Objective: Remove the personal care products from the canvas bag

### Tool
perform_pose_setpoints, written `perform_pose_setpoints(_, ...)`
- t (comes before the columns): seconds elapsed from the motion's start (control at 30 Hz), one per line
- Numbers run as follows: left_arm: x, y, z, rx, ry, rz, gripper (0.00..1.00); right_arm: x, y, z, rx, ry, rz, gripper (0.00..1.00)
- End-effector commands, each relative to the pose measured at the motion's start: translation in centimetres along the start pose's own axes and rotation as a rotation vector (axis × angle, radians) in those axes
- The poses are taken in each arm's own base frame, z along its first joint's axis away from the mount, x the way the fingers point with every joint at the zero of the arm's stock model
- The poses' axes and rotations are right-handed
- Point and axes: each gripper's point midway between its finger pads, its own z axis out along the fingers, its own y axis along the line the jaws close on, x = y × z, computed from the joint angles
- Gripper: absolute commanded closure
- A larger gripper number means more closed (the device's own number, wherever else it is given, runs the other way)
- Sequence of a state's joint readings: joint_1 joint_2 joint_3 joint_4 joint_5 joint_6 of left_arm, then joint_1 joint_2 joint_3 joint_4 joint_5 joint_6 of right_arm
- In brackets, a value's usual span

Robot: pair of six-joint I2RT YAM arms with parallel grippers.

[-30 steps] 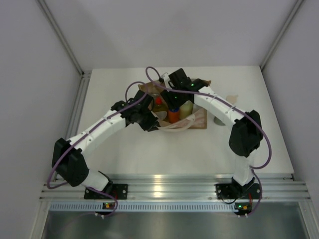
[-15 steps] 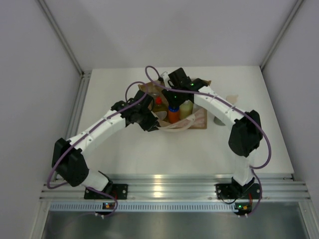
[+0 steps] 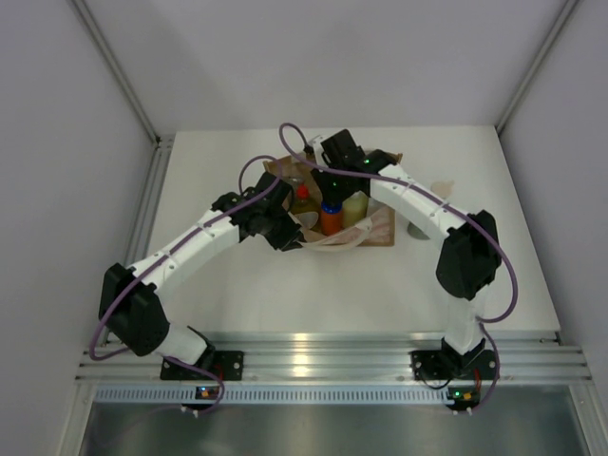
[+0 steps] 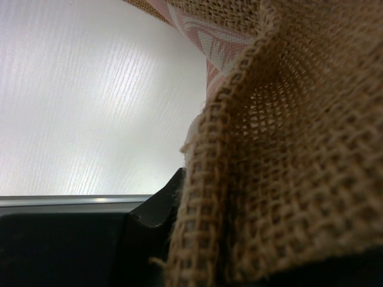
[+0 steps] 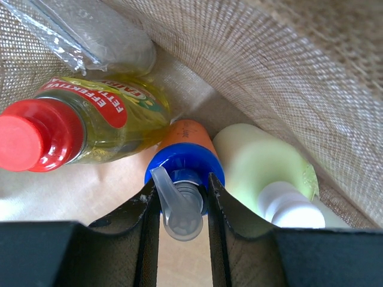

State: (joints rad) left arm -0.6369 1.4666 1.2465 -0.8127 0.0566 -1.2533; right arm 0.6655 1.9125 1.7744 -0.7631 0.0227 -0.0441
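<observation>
**Spotter:** Where's your right claw?

**Operator:** I have the right gripper [image 5: 181,206] down inside the tan woven canvas bag [image 3: 378,231]. Its fingers are narrow, pinched on the cap of the orange blue-capped bottle [image 5: 187,156]. The yellow red-capped bottle [image 5: 90,125] touches that one on one side. The pale-green white-capped bottle [image 5: 260,164] is on the other, and the silvery tube [image 5: 102,30] lies beyond.

**Spotter:** And the left?

**Operator:** My left gripper [image 3: 285,235] is at the bag's near-left rim. Weave drapes over it, and it's open only slightly.
</observation>
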Motion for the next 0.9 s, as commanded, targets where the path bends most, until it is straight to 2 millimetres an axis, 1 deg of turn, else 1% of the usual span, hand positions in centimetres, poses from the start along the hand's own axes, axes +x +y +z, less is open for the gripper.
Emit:
perform_pose_setpoints(0.0,1.7,0.2,-0.1,-0.002,0.077,0.020,0.94,-1.5,-0.1,-3.2,0.027,-0.034,0.038,1.00)
perform_pose_setpoints(0.03,1.8,0.2,0.0,-0.004,0.080,0.021,0.94,-1.7,-0.1,-3.4,0.039,-0.038,0.065,1.00)
perform_pose_setpoints(0.1,1.7,0.2,0.0,-0.005,0.078,0.019,0.94,-2.4,0.0,-4.2,0.044,-0.056,0.065,1.00)
perform_pose_setpoints(0.17,1.7,0.2,0.0,-0.005,0.077,0.020,0.94,-2.7,-0.2,-4.8,0.065,-0.058,0.066,1.00)
perform_pose_setpoints(0.2,1.8,0.2,-0.1,-0.004,0.078,0.019,0.94,-3.2,-0.2,-5.3,0.069,-0.072,0.067,1.00)
perform_pose_setpoints(0.27,1.7,0.3,0.1,-0.009,0.077,0.015,0.94,-3.1,-0.4,-5.8,0.078,-0.065,0.068,1.00)
perform_pose_setpoints(0.3,1.7,0.3,0.1,-0.009,0.077,0.015,0.94,-3.5,-0.3,-6.1,0.079,-0.073,0.068,1.00)
perform_pose_setpoints(0.6,1.7,0.2,0.0,-0.005,0.078,0.013,0.94,-3.0,-0.1,-7.2,0.103,-0.043,0.066,1.00)
perform_pose_setpoints(0.73,1.7,0.2,0.0,-0.006,0.079,0.013,0.94,-3.4,0.1,-8.4,0.111,-0.057,0.077,1.00)
perform_pose_setpoints(0.8,1.7,0.2,0.1,-0.007,0.081,0.011,0.93,-4.0,0.2,-9.6,0.114,-0.082,0.085,1.00)
perform_pose_setpoints(0.87,1.7,0.1,0.0,-0.004,0.081,0.011,0.93,-4.1,0.1,-9.9,0.120,-0.088,0.089,1.00)
